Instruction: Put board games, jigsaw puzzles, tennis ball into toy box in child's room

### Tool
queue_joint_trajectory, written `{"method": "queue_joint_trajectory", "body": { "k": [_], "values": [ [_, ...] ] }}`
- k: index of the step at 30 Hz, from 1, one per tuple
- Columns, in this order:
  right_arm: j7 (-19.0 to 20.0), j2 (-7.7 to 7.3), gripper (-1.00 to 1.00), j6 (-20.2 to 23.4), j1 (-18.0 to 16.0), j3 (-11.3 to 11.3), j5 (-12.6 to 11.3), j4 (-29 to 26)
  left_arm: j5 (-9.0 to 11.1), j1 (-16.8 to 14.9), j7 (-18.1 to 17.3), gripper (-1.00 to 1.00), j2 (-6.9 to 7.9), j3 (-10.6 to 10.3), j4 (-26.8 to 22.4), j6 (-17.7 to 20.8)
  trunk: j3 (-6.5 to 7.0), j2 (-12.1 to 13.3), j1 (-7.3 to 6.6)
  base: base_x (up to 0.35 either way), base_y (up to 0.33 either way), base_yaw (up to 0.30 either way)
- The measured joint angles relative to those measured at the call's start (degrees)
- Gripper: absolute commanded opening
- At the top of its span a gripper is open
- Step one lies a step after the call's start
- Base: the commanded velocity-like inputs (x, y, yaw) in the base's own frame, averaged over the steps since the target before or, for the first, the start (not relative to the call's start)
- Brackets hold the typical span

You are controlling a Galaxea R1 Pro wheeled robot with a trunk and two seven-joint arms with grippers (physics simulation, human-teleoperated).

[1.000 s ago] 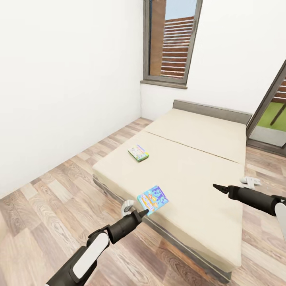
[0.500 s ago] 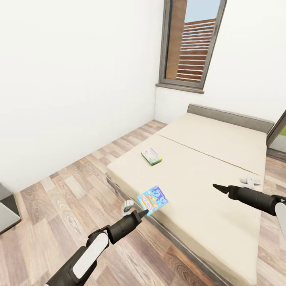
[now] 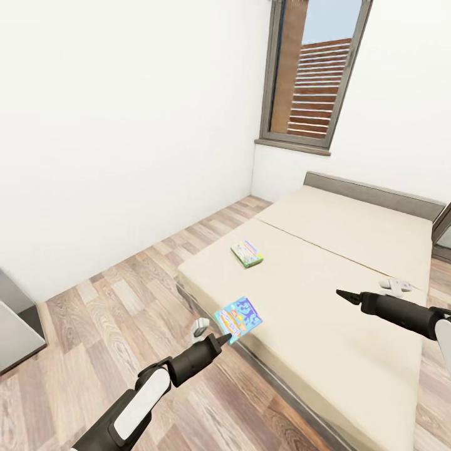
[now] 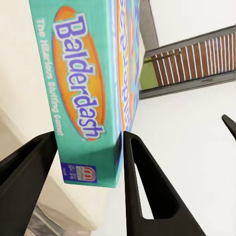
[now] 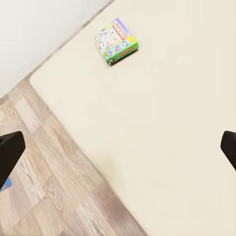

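a: white-walled bedroom, wood plank floor [image 3: 125,300], tall window [image 3: 316,75] with slatted shutters in the corner. beige bed [image 3: 326,282] with a low grey headboard [image 3: 369,191].

b: left gripper [image 3: 220,339]?

a: clamped on the balderdash game box [image 3: 238,317]. box is held in the air over the bed's near corner. left wrist view shows the box [image 4: 91,88] squeezed between both fingers [image 4: 142,187].

b: right gripper [image 3: 343,294]?

a: hovers over the mattress, holding nothing. right wrist view has only the two finger tips [image 5: 10,155] at the frame edges, spread wide apart.

b: second game?

a: monopoly box [image 3: 247,254] flat on the bed near the edge facing the wall, well apart from both grippers. also seen from the right wrist [image 5: 116,42].

b: anything else?

a: grey furniture edge [image 3: 15,326] at far left, can't tell what it is.
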Motion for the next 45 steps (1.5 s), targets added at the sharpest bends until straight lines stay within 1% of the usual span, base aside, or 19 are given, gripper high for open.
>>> {"method": "queue_joint_trajectory", "body": {
  "k": [17, 27, 45],
  "values": [
    [0.01, 0.03, 1.00, 0.00, 0.00, -0.19, 0.00, 0.00, 0.01, 0.00, -0.03, -1.00, -0.06, -0.07, 0.61, -0.06, 4.56, 6.82, -3.74, 0.000, 0.000, 0.087],
    [0.01, -0.19, 1.00, 0.00, 0.00, -0.35, -0.05, 0.00, -0.04, 0.00, -0.03, -1.00, 0.08, -0.04, 0.30, -0.08, 7.25, 10.83, -5.93, 0.000, 0.000, 0.085],
    [0.01, 0.19, 1.00, 0.00, 0.01, 0.30, -0.09, 0.00, -0.06, 0.07, 0.05, -1.00, 0.10, -0.03, 0.17, -0.09, 12.07, 18.06, -9.89, 0.000, 0.000, 0.087]
  ]
}}
